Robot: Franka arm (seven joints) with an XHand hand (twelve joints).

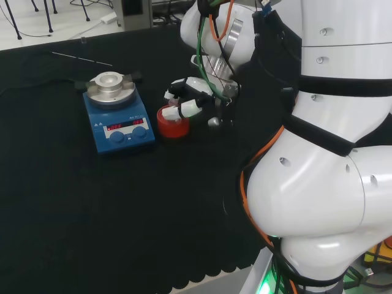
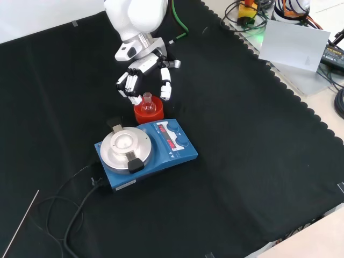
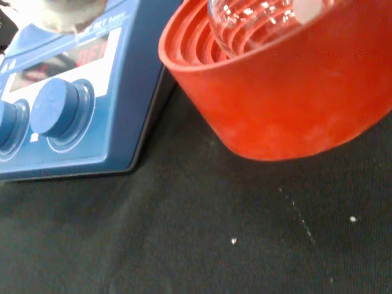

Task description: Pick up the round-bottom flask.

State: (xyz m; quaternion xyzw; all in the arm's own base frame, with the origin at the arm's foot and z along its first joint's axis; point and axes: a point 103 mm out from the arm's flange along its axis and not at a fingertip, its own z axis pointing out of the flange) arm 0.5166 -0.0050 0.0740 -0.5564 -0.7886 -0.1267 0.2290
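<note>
A small clear round-bottom flask (image 2: 147, 102) sits upright in a red ribbed stand (image 2: 148, 114) just beyond the blue stirrer plate. The hand (image 2: 144, 69) hangs over it from above. Its fingers (image 2: 127, 86) reach down on the left of the flask's neck and its thumb (image 2: 166, 90) on the right, both apart from the glass. In the head view the hand (image 1: 191, 98) hovers at the red stand (image 1: 173, 124). The wrist view has the red stand (image 3: 288, 98) close up with the flask's bulb (image 3: 254, 24) resting inside it.
A blue stirrer plate (image 2: 146, 149) with a round metal top (image 2: 125, 149) stands close against the stand, its cable trailing to the lower left in the front view. In the head view the stirrer plate (image 1: 117, 119) is left of the stand. A thin rod (image 1: 81, 59) lies far back.
</note>
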